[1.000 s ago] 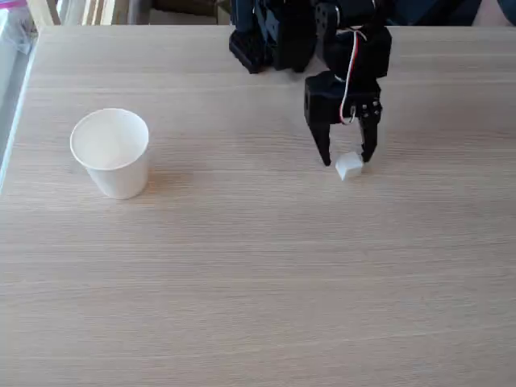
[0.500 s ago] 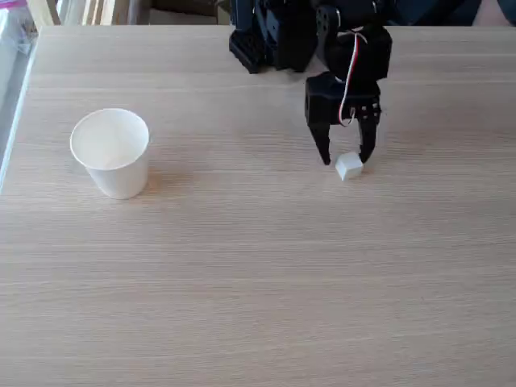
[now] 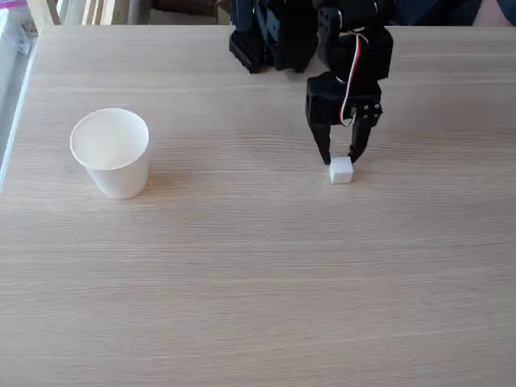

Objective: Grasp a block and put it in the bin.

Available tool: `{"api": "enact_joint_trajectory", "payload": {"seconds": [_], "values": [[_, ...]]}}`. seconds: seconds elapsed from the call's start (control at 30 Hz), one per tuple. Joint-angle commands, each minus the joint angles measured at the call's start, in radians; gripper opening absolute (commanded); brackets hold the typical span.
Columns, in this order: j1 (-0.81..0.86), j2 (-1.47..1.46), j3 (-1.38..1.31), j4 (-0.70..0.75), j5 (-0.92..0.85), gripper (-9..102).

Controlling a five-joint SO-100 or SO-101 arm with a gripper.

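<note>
Below the gripper (image 3: 339, 159) sits the block (image 3: 340, 170), touching or nearly touching its fingertips. To the gripper's left in the fixed view, bare table (image 3: 242, 266) runs unobstructed to the cup (image 3: 112, 152), which stands well apart. The arm's base (image 3: 270, 36) blocks the space behind.

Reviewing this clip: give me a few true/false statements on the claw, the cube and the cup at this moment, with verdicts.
1. The white cube sits on the table at the tips of the claw. True.
2. The cube is already inside the paper cup. False: it lies on the table, far to the cup's right in the fixed view.
3. The cup stands upright with its opening up. True.
4. The claw hovers over the cup. False: it is over the cube.
5. A red and white wire runs down the arm. True.
</note>
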Motion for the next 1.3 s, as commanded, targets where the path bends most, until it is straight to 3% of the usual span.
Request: {"api": "enact_joint_trajectory", "payload": {"seconds": [0.0,0.73,1.27], "values": [[0.014,-0.002,-0.014,-0.011,-0.002,1],[0.239,0.213,-0.118,-0.008,-0.222,0],[0.798,0.403,-0.175,-0.014,-0.523,0]]}}
